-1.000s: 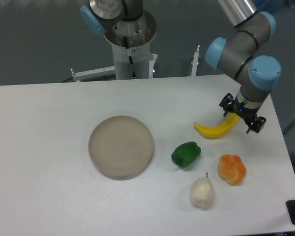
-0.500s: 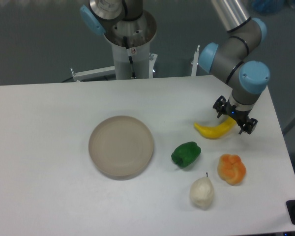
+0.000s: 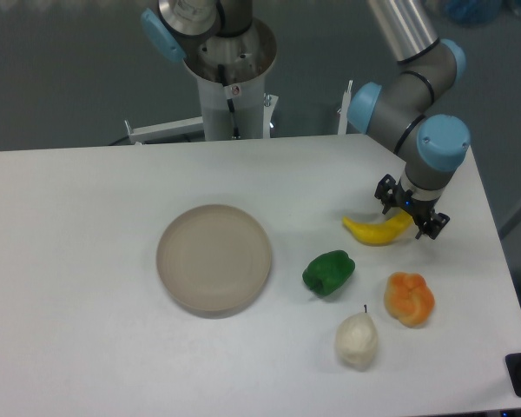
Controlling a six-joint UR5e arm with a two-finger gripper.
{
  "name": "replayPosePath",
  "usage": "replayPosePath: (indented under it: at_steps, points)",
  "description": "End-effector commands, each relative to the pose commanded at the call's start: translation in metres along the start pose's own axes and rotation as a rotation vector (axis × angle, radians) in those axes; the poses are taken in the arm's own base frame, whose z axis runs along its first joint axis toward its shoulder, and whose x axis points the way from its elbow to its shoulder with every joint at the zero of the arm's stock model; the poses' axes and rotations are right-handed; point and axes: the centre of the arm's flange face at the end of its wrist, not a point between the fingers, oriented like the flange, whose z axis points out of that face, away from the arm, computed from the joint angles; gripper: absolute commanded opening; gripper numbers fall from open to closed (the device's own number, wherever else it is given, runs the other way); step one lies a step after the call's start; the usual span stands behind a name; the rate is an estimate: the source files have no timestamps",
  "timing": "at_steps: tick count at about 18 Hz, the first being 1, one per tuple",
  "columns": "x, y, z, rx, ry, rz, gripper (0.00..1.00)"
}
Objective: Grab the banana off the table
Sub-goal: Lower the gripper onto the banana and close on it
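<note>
The banana lies on the white table at the right, bright yellow and curved, with its left tip pointing at the plate. My gripper hangs over the banana's right end, pointing down. Its two black fingers stand apart, one behind the banana and one in front of it, so it is open. The banana's right tip is hidden under the gripper. I cannot tell whether the fingers touch the fruit.
A round beige plate sits left of centre. A green pepper, a lumpy orange fruit and a pale pear lie just in front of the banana. The table's right edge is close to the gripper.
The gripper has moved a little to the left and down over the banana's right end. The banana and the other things have stayed where they were.
</note>
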Motion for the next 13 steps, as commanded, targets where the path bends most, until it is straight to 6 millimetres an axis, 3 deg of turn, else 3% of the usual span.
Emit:
replayPosePath:
  at_steps: [3,13]
  points:
    - [-0.001,0.000,-0.001,0.000,-0.002,-0.003,0.48]
    - [-0.003,0.001,-0.010,-0.002,-0.017,0.007,0.42]
